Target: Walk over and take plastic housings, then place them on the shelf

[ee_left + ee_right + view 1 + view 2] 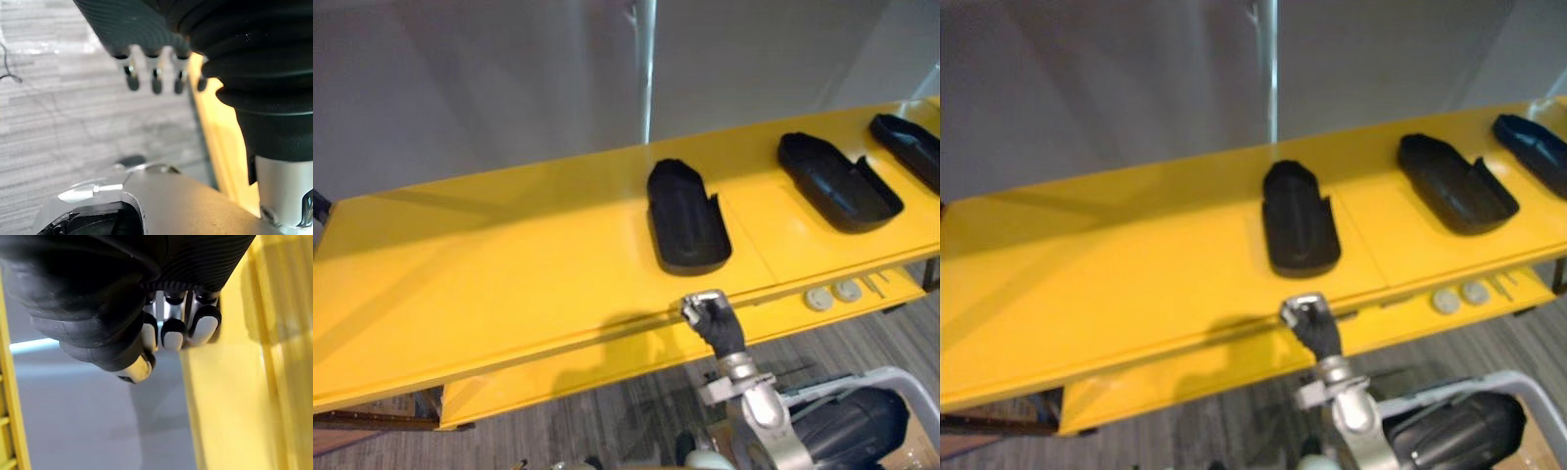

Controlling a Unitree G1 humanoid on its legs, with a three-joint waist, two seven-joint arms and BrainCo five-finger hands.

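Black plastic housing — laid lengthwise up-frame on yellow shelf, just above right hand; fingers curled, nothing held.

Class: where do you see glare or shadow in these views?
Left eye view: a bright streak runs down the wall; the shelf shines pale around the left housing, with a shadow band across its far left. Left wrist view: a glare patch lies on the floor.
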